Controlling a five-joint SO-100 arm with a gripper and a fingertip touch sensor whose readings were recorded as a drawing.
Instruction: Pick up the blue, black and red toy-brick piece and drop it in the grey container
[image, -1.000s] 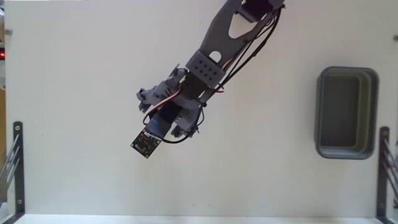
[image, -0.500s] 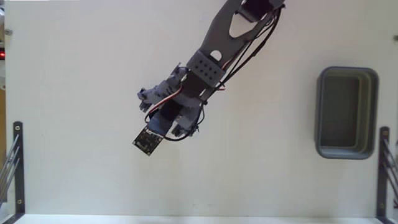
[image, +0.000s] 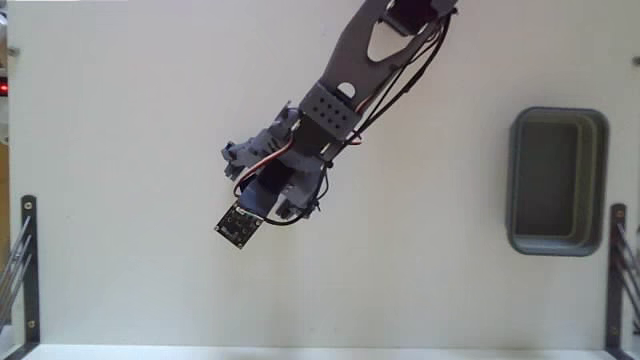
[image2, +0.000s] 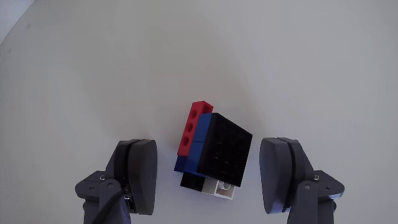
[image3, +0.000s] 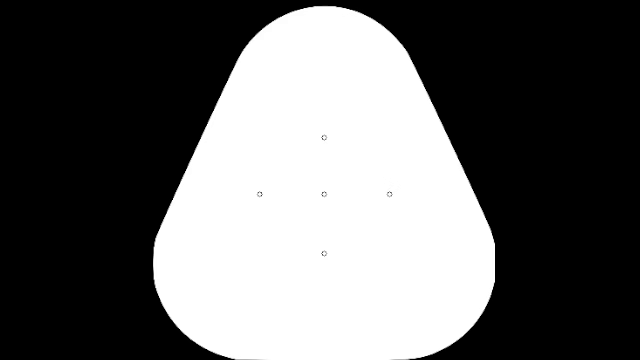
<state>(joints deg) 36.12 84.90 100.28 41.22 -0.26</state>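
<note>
- My gripper (image2: 211, 177) is spread wide in the wrist view, its two dark grey fingers (image2: 140, 174) standing either side of the toy-brick piece (image2: 214, 149) with a clear gap on each side; neither finger touches it.
- The toy-brick piece sits on the white table (image2: 93, 74) between the fingers, turned at an angle to them: black plate on top, a blue layer under it, a red strip with three studs along its left edge, and a small white part at its near corner.
- In the fixed view I cannot see the brick; the arm (image: 340, 100) and its camera board (image: 237, 226) cover that spot near the middle of the table.
- The arm reaches in from the top edge of the fixed view, slanting down to the left, with black and red cables along it.
- The grey container (image: 558, 240) lies well apart at the right side of the fixed view, long side running up and down, its thick rim around a darker floor.
- Between arm and container the table is bare white.
- A dark metal bracket (image: 28, 265) stands at the left edge and another (image: 616, 275) at the right edge, just beside the container's lower corner.
- I can read no writing or brand on anything; the marks on the board are too small to tell.
</note>
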